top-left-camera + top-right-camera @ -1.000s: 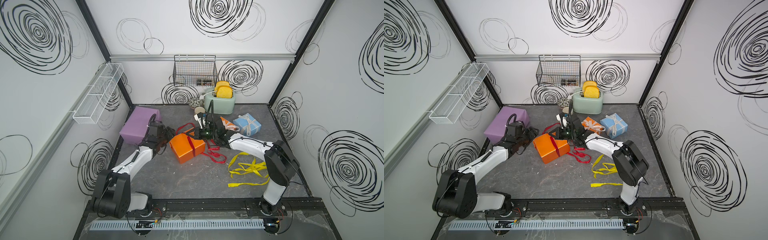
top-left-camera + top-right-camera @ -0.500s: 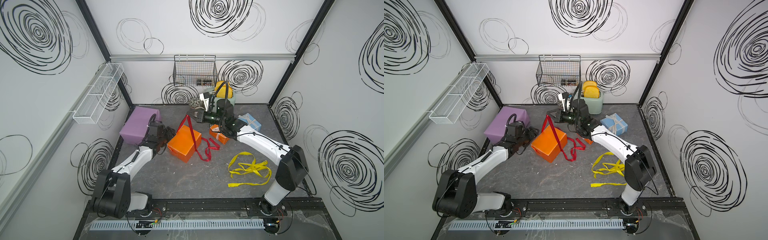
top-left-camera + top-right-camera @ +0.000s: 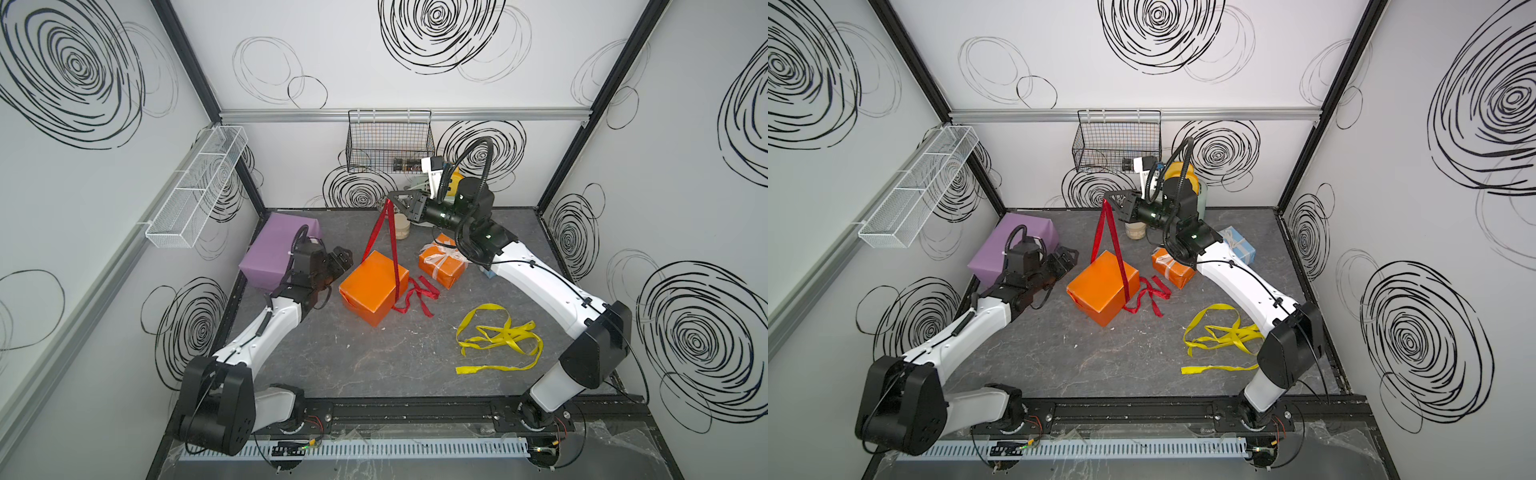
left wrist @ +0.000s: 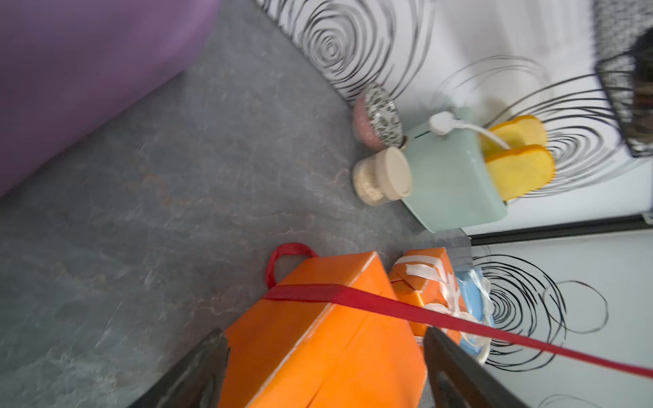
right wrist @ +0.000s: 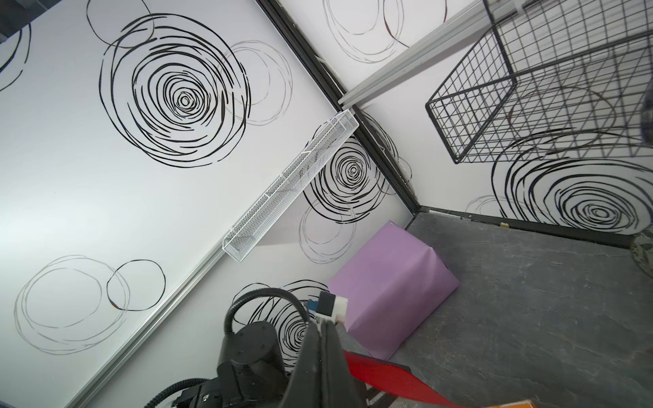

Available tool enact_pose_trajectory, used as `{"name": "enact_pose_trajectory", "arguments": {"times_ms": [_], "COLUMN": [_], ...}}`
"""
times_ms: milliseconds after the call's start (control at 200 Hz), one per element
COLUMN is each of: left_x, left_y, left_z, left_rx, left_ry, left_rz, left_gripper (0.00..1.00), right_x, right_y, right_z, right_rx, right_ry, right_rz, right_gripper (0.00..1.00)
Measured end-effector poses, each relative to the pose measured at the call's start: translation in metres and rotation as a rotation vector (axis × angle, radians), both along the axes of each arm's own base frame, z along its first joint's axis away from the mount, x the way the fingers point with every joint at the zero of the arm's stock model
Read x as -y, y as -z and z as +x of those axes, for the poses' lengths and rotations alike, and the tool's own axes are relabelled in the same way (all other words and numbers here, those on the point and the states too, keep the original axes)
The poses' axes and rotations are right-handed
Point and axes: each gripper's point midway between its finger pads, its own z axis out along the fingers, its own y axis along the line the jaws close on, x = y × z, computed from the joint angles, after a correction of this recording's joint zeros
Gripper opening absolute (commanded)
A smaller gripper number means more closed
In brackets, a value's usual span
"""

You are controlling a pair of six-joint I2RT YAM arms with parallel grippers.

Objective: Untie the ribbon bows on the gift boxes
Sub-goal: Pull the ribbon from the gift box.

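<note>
Pulling the dark red ribbon up from the medium orange box mid-desk, you are clamping it in the right gripper; the left gripper is gaping beside the box. The yellow ribbon is lying loose, near right. White bows, far right, are waiting untouched.

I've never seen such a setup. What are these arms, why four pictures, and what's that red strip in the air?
Two robot arms work over a table, each ending in a two-fingered gripper. Two pictures look down from overhead; two come from the wrists. The right gripper is shut on a dark red ribbon, taut above the medium orange box. The left gripper is open beside that box. A loose yellow ribbon lies nearby; the smaller orange box has a tied white bow.
</note>
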Motion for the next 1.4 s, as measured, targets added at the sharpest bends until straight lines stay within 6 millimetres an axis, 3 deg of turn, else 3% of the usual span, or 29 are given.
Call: {"name": "enact_pose_trajectory", "arguments": {"times_ms": [145, 300, 450, 645, 851, 906, 1036, 1181, 1311, 1396], "left_x": [0.051, 0.103, 0.14, 0.169, 0.189, 0.19, 0.192, 0.193, 0.186, 0.173], "left_y": [-0.038, -0.056, -0.068, -0.067, -0.041, -0.036, -0.027, -0.031, -0.043, -0.068], "left_z": [-0.008, -0.031, -0.053, -0.071, -0.052, -0.045, -0.034, -0.026, -0.025, -0.03], "left_rx": [0.174, 0.295, 0.403, 0.464, 0.376, 0.356, 0.319, 0.314, 0.332, 0.377], "left_ry": [0.191, 0.404, 0.552, 0.664, 0.687, 0.678, 0.667, 0.65, 0.612, 0.564], "left_rz": [-0.033, -0.032, 0.009, 0.07, 0.139, 0.158, 0.194, 0.218, 0.238, 0.249], "left_gripper": [0.96, 0.96, 0.96, 0.96, 0.99, 0.9, 0.42, 0.0, 0.0, 0.0], "right_x": [0.007, 0.017, 0.025, 0.031, 0.037, 0.038, 0.038, 0.039, 0.043, 0.049], "right_y": [0.002, 0.011, 0.015, 0.008, 0.004, 0.004, 0.007, 0.017, 0.025, 0.03], "right_z": [0.006, 0.01, 0.008, -0.002, -0.013, -0.015, -0.016, -0.015, -0.011, -0.008], "right_rx": [-0.008, -0.034, -0.05, -0.043, -0.038, -0.039, -0.043, -0.058, -0.07, -0.079], "right_ry": [0.017, 0.034, 0.04, 0.028, 0.021, 0.02, 0.017, 0.016, 0.027, 0.041], "right_rz": [0.0, -0.003, -0.001, 0.013, 0.021, 0.021, 0.02, 0.012, 0.005, 0.001], "right_gripper": [0.0, 0.0, 0.0, 0.0, 0.0, 0.0, 0.0, 0.0, 0.0, 0.0]}}
